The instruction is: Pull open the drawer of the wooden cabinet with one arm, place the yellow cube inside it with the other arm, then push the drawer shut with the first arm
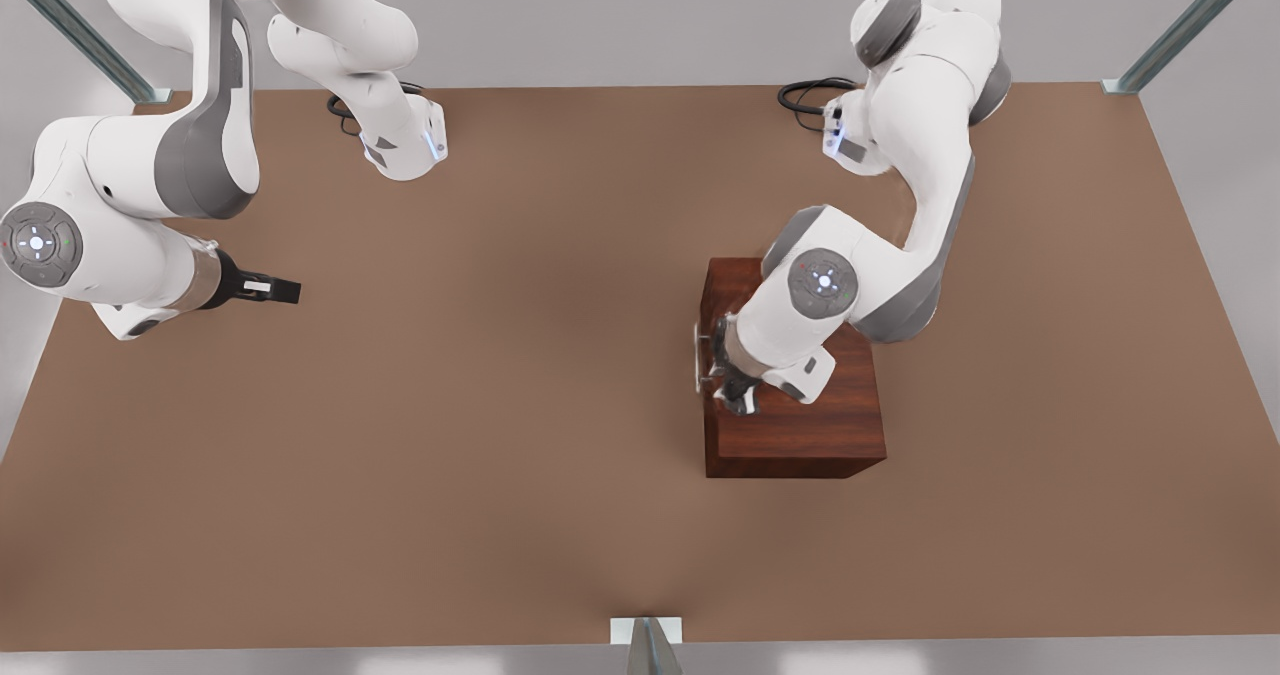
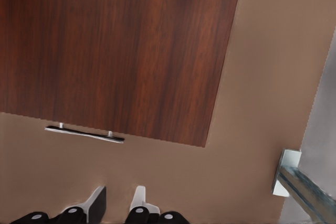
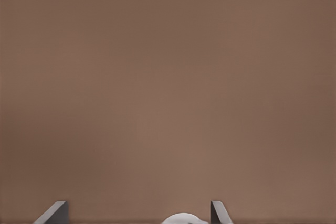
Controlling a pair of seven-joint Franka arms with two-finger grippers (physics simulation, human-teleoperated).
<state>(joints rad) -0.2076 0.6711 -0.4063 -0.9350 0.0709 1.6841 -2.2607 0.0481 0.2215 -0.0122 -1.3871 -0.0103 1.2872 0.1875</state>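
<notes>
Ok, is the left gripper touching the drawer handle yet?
Apart. The left wrist view shows bare table between the left gripper and the handle.

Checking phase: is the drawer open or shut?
Shut. The handle sits close against the wooden cabinet edge, no tray showing; the left gripper hovers open beside it.

- The wooden cabinet (image 1: 800, 425) is a boxy, dark reddish-brown piece with clear wood grain and a flat plain top. It stands upright on the brown table, in the half of the table on the front view's right. In the left wrist view the cabinet top (image 2: 115, 51) is seen from above.
- The drawer is closed: its front is flush with the cabinet side that faces the front view's left. Its thin silver bar handle (image 2: 84, 134) stands out a little from this front on two small posts, and it appears in the front view too (image 1: 698, 357).
</notes>
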